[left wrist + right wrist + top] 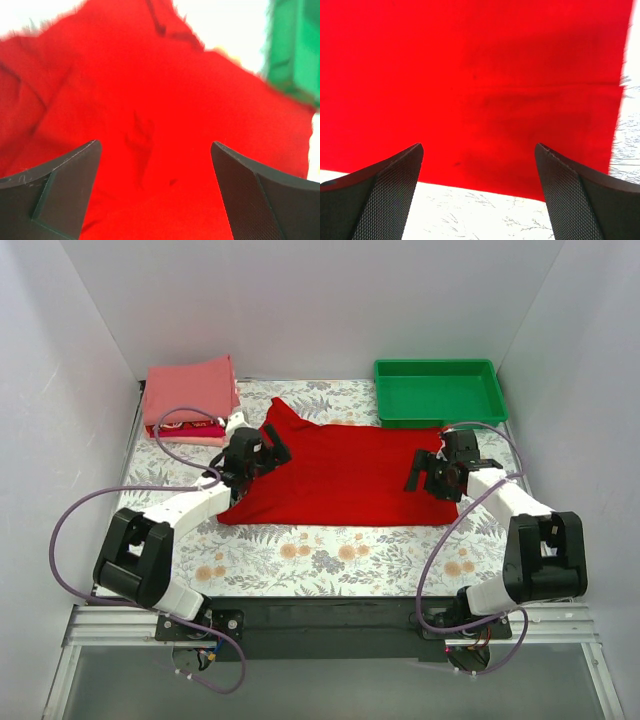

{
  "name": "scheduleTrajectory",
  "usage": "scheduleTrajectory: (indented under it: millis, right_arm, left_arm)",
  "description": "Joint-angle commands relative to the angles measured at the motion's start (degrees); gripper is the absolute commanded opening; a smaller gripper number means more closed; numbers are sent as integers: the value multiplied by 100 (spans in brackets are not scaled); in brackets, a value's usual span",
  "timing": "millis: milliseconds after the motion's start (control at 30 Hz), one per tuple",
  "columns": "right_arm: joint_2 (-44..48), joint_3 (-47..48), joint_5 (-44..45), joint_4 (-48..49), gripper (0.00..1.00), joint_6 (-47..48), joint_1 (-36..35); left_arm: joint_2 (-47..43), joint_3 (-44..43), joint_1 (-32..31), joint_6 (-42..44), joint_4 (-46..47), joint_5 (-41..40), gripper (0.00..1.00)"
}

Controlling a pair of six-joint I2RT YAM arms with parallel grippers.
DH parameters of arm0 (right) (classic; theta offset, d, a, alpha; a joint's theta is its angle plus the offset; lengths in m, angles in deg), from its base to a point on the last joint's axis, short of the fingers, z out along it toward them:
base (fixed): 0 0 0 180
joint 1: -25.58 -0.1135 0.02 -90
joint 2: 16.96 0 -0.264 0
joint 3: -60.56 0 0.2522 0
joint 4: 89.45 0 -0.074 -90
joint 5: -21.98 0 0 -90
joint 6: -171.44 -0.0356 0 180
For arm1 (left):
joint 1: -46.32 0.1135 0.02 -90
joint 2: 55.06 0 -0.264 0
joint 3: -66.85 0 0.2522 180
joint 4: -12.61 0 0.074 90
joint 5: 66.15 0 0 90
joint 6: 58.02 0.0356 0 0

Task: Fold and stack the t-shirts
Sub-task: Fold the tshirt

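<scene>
Room at the front, clutter along the back.
Folded t-shirts (pixel 190 398) fill the far-left corner and a green tray (pixel 437 390) the far-right; the red t-shirt (pixel 335 475) covers the middle, leaving bare table (pixel 330 560) along its near edge.

Plain white walls (pixel 300 300) around floral table (pixel 300 562)

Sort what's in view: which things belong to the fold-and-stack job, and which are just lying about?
Job:
- red t-shirt, spread mid-table between the arms
- stack of folded t-shirts, back left

Lying about:
- green tray, back right
- floral table cover
</scene>
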Motion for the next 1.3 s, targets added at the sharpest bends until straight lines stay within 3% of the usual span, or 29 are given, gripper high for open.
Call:
scheduleTrajectory:
  millis: [0,367,600,800,967,1067,1267]
  right_arm:
    - [-128,-21,-279,438,98,221,-5]
    - [-287,-767,-392,395,98,133,4]
    - [302,-1602,-393,289,98,72,-5]
    - [1144,-2077,-498,122,98,2,-14]
    - [1515,-1850,-699,69,98,107,-22]
    - [1629,-1384,-806,25,98,116,-22]
    - [1937,-838,-481,25,98,124,-22]
  left_arm:
    - [-22,470,-9,-350,-146,512,91]
    - [-232,1638,-1,-1605,-1568,424,93]
    - [-1541,2386,-89,-2554,-3088,346,94]
    - [-2526,2571,-168,-2714,-3872,486,95]
    - [-2939,2159,-185,-2461,-3951,416,95]
    - [-2730,1474,-185,-2135,-3872,4,95]
    - [-1143,-55,-89,-1643,-3319,-454,95]
